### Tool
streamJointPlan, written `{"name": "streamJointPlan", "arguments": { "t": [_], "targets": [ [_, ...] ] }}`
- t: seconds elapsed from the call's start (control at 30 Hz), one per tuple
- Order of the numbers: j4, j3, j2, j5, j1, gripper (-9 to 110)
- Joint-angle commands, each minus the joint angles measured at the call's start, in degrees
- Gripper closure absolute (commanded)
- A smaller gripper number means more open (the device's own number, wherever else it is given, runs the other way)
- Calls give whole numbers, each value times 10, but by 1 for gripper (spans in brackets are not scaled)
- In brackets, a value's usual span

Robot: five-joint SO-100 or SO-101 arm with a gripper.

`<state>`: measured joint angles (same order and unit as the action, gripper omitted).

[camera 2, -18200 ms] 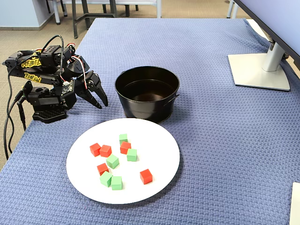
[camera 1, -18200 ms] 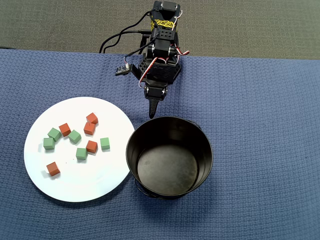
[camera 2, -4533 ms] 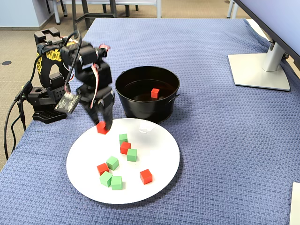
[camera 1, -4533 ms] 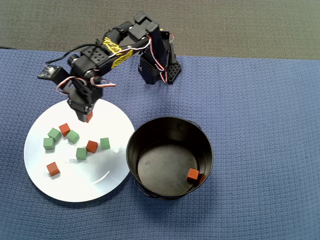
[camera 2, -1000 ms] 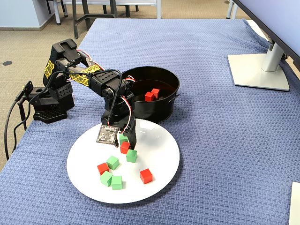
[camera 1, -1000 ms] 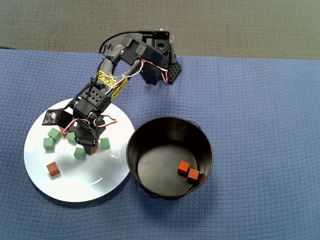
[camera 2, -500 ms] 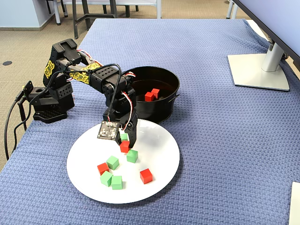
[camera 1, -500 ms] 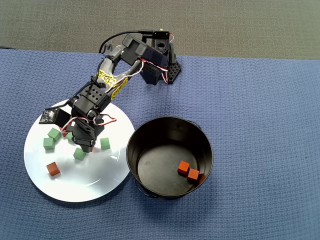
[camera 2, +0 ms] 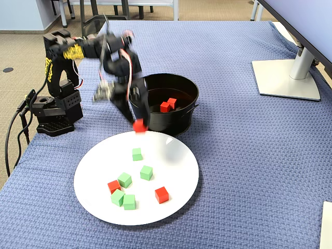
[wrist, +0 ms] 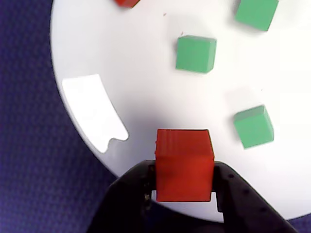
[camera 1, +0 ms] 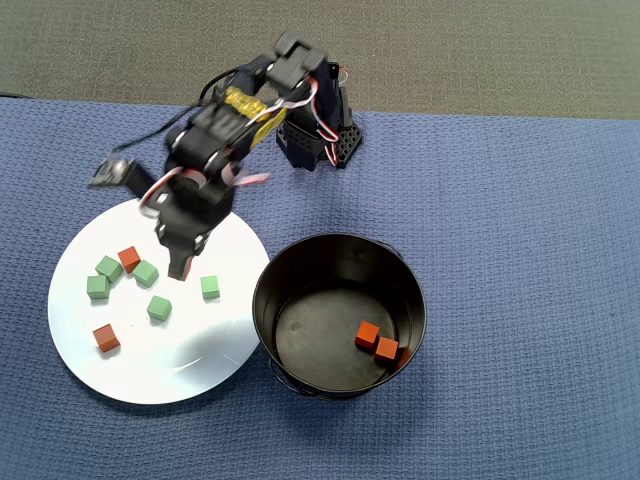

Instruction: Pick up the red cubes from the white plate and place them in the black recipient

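My gripper (wrist: 184, 183) is shut on one red cube (wrist: 184, 164) and holds it above the edge of the white plate (wrist: 146, 73). In the fixed view the gripper (camera 2: 138, 123) carries this cube (camera 2: 139, 125) over the plate's far rim (camera 2: 176, 161), next to the black recipient (camera 2: 179, 120). In the overhead view the gripper (camera 1: 183, 264) hides the held cube. Two red cubes (camera 1: 129, 259) (camera 1: 106, 338) lie on the plate (camera 1: 150, 375). Two more red cubes (camera 1: 367, 334) (camera 1: 386, 349) lie in the recipient (camera 1: 262, 300).
Several green cubes (camera 1: 159, 308) (camera 1: 210, 287) (camera 1: 109, 267) lie on the plate among the red ones. The arm's base (camera 2: 54, 116) stands at the blue cloth's left edge in the fixed view. A monitor stand (camera 2: 285, 78) is at the far right.
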<state>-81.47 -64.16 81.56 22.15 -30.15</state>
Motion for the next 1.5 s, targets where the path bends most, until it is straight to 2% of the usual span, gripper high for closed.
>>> {"name": "streamJointPlan", "arguments": {
  "t": [0.0, 0.3, 0.33, 0.4, 0.43, 0.5, 0.63, 0.73, 0.93, 1.13, 1.23, 1.47],
  "targets": [
    [-11, -21, 115, -34, 72, 102],
    [34, -120, 194, -112, 283, 102],
    [46, -139, 198, -116, 305, 98],
    [58, -162, 204, -129, 336, 79],
    [57, -163, 206, -131, 344, 74],
    [47, -150, 207, -124, 345, 68],
    [30, -102, 191, -82, 287, 68],
    [4, -52, 171, -34, 205, 72],
    [-2, -54, 138, 140, 27, 76],
    [30, -55, 57, 290, -80, 77],
    [47, -40, 20, 295, -112, 77],
    [3, 99, -135, 213, -135, 77]
  ]
}}
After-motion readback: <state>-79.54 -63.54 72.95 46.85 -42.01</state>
